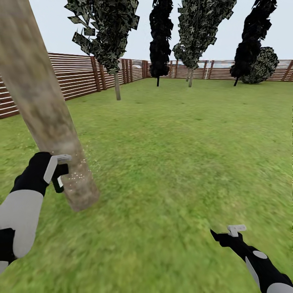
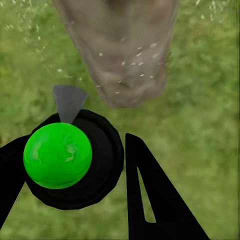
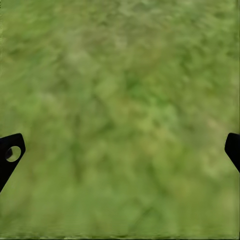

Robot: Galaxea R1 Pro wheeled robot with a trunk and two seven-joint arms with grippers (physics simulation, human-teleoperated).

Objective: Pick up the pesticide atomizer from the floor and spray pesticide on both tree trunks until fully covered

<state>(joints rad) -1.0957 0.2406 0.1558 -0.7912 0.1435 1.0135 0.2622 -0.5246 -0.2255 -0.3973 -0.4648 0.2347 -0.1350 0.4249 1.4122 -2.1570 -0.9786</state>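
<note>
The left gripper (image 1: 61, 173) jaws grasp the pesticide atomizer (image 2: 70, 160) just beside the tree trunk (image 1: 44, 110), where pale droplets speckle the bark. The right gripper (image 1: 228, 234) hangs over the grass (image 1: 171, 162), well apart from the trunk, jaws released.

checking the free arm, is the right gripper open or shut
Open. In the right wrist view the two fingertips sit at opposite edges with only grass between them; the right gripper holds nothing.
</note>
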